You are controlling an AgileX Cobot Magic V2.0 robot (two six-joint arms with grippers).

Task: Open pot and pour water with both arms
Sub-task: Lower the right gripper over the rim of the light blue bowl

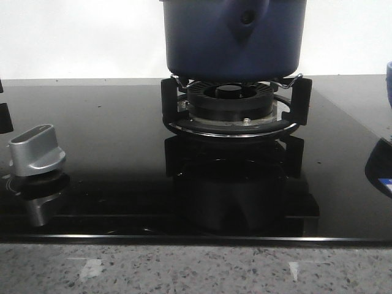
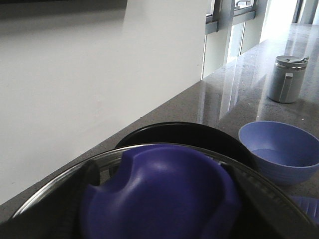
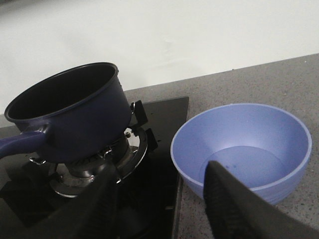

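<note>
The dark navy pot point(image 1: 234, 37) stands on the gas burner point(image 1: 231, 107), its handle mount facing the front camera. In the right wrist view the pot point(image 3: 70, 119) is uncovered, its mouth dark and its handle pointing away from the bowl. My left gripper point(image 2: 159, 199) is shut on the blue knob point(image 2: 159, 189) of the glass lid point(image 2: 75, 172) and holds it to the left of the pot's open mouth point(image 2: 184, 133). My right gripper point(image 3: 159, 184) is open and empty, hanging between the burner and the light blue bowl point(image 3: 244, 149). Neither gripper shows in the front view.
The light blue bowl point(image 2: 281, 149) sits on the grey counter right of the black glass hob point(image 1: 110, 159), and a faint ring shows inside it. A silver stove knob point(image 1: 37, 150) stands at the hob's front left. A grey lidded canister point(image 2: 288, 78) is further along the counter.
</note>
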